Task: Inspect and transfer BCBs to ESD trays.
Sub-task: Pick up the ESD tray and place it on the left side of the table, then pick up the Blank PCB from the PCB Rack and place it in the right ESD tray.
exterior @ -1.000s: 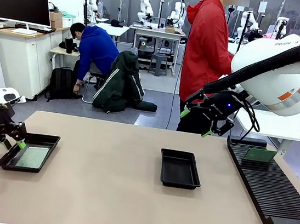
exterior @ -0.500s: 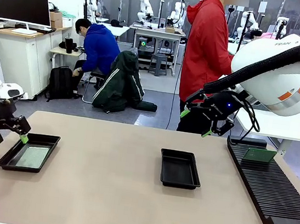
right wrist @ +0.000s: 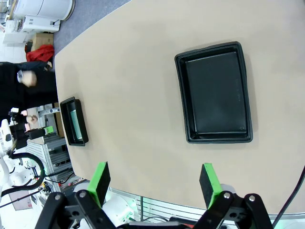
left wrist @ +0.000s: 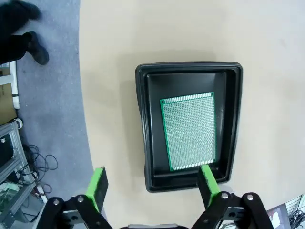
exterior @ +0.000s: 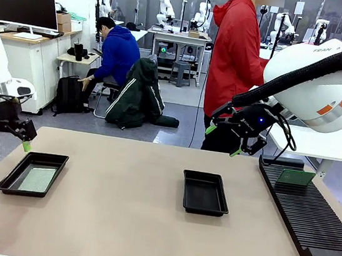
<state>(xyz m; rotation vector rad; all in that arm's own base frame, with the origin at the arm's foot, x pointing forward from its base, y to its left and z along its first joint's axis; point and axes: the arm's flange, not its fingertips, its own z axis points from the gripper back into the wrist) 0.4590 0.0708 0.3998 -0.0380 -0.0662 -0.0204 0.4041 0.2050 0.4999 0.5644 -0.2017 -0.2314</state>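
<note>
While one board (left wrist: 189, 131) is lying in the left tray (left wrist: 143, 124), the left gripper (exterior: 10, 143) and right gripper (exterior: 223, 141) are hanging spread and empty, and the second board (exterior: 296, 176) in the right rack (exterior: 311, 216) is probably needing a pinch next.

A long black ribbed rack (exterior: 311, 216) lies along the right edge of the tan bench (exterior: 114, 221). Behind the far edge stands a person in a red jacket (exterior: 232, 67). Farther back, a person in a blue hoodie (exterior: 114, 54) sits beside a dark jacket (exterior: 138, 95), with a black monitor (exterior: 23, 4) at the left.
</note>
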